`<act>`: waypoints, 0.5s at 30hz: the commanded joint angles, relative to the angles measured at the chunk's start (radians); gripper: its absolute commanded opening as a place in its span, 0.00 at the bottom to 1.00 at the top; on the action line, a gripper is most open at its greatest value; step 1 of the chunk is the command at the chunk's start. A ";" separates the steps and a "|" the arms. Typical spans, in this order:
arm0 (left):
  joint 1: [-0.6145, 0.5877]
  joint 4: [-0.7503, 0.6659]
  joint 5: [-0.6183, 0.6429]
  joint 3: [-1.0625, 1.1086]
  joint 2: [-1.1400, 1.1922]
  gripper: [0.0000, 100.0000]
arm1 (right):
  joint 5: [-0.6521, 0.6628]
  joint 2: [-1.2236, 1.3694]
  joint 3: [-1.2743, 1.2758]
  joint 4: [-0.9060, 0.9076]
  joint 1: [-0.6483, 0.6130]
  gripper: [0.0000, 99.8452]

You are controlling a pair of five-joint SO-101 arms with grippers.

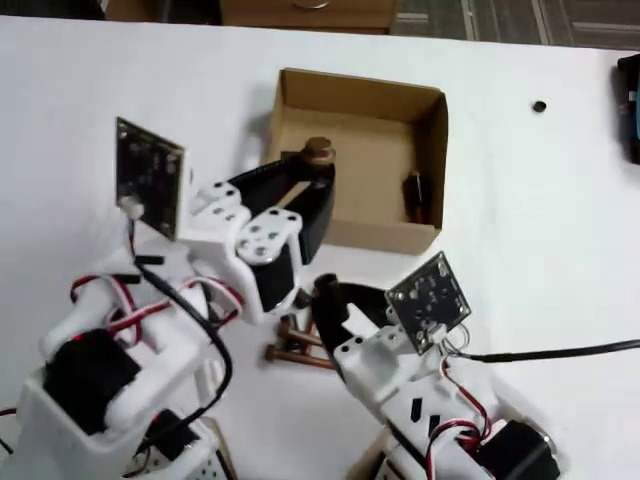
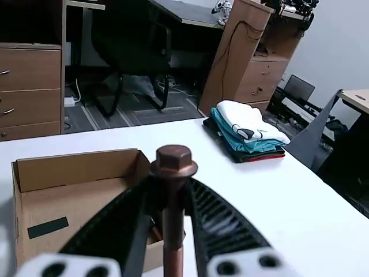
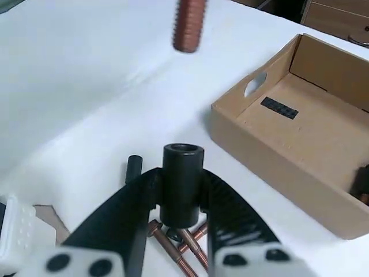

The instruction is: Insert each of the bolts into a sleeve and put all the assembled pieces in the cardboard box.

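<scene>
My left gripper (image 1: 316,168) is shut on a copper bolt (image 1: 318,152), held upright with its hex head (image 2: 173,162) on top, above the near wall of the cardboard box (image 1: 432,130). My right gripper (image 1: 325,296) is shut on a black sleeve (image 3: 183,183), held upright with its hole facing up, just in front of the box. The bolt's threaded end (image 3: 189,26) hangs above and beyond the sleeve, apart from it. One dark assembled piece (image 1: 414,197) lies inside the box at its right wall. Loose bolts (image 1: 295,347) and another sleeve (image 3: 134,165) lie on the table under the right gripper.
The white table (image 1: 530,250) stretches to the right of the box. A small black part (image 1: 539,105) lies at the far right, and the stack of folded clothes sits at the right edge. Folded clothes (image 2: 248,130) lie beyond the box in the left wrist view.
</scene>
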 commanded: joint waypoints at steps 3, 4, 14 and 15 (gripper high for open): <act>0.003 -0.049 0.044 0.012 0.002 0.02 | 0.000 -0.101 0.081 -0.114 -0.002 0.02; 0.003 -0.049 0.046 0.010 0.002 0.02 | 0.000 -0.131 0.121 -0.142 -0.002 0.02; -0.015 -0.040 0.064 0.015 -0.006 0.02 | -0.002 -0.292 0.311 -0.268 0.001 0.02; -0.020 -0.040 0.089 0.015 -0.006 0.02 | -0.012 -0.292 0.313 -0.278 0.007 0.02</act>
